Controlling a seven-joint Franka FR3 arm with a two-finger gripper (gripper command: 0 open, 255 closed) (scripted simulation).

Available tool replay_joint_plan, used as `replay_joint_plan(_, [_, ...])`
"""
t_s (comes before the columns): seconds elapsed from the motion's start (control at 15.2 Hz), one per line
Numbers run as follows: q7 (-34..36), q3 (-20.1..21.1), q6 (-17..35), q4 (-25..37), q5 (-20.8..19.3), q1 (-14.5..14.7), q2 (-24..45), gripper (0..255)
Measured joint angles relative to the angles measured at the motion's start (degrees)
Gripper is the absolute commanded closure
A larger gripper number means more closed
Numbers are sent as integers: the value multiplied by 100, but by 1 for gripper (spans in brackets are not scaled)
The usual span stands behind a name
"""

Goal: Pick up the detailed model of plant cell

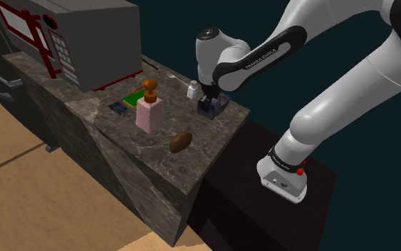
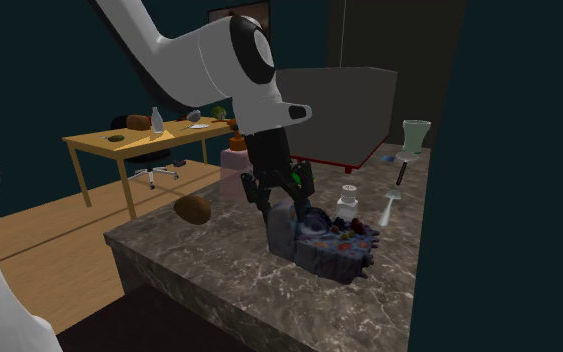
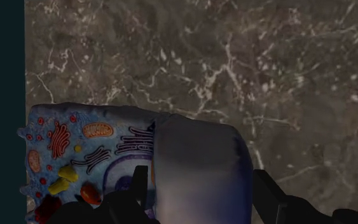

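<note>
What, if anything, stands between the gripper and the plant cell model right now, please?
Nothing visible does. The gripper is down at the plant cell model, its open fingers either side of the model's raised pale part. The small white bottle stands beside the model, apart from it.

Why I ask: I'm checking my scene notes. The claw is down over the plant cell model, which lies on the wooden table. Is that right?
Not quite. The claw is down over the plant cell model, but the model lies on the dark marbled counter, not the wooden table. The second exterior view shows this.
</note>
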Motion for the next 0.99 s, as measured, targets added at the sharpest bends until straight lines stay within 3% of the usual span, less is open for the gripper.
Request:
replay_joint_plan(0.33, [-73, -20, -101, 24, 62, 16, -77, 255])
replay_joint_plan(0.99, [-532, -142, -901, 319, 435, 157, -674, 255])
